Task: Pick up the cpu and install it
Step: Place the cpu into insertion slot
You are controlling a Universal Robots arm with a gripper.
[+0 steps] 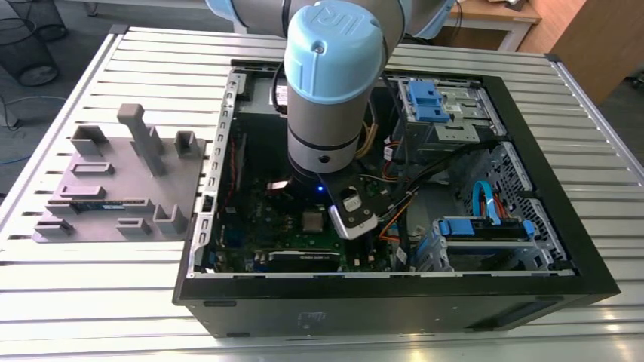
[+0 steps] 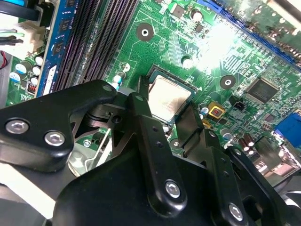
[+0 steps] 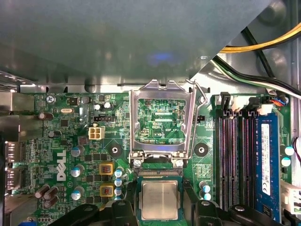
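In the exterior view, a grey fixture plate (image 1: 131,188) lies on the slatted surface (image 1: 90,302) at the left of the frame. A memory stick (image 1: 99,204) rests on the plate. The open computer case (image 1: 403,305) occupies the centre and right of the frame. My arm (image 1: 322,98) reaches vertically down into the case, above the motherboard (image 1: 252,226).

In the first wrist view, the metal socket frame (image 3: 162,87) stands hinged open. The cpu (image 3: 160,200) lies flat just beside the hinge, silver top upward and square to the socket. In the second wrist view, my tool (image 2: 165,101) is positioned closely around the cpu. I cannot tell whether the tool is clamped on the cpu or released.

In the first wrist view, a bank of memory slots (image 3: 230,160) runs near the socket. Blue drive brackets (image 1: 427,102) sit at the upper right of the exterior frame.
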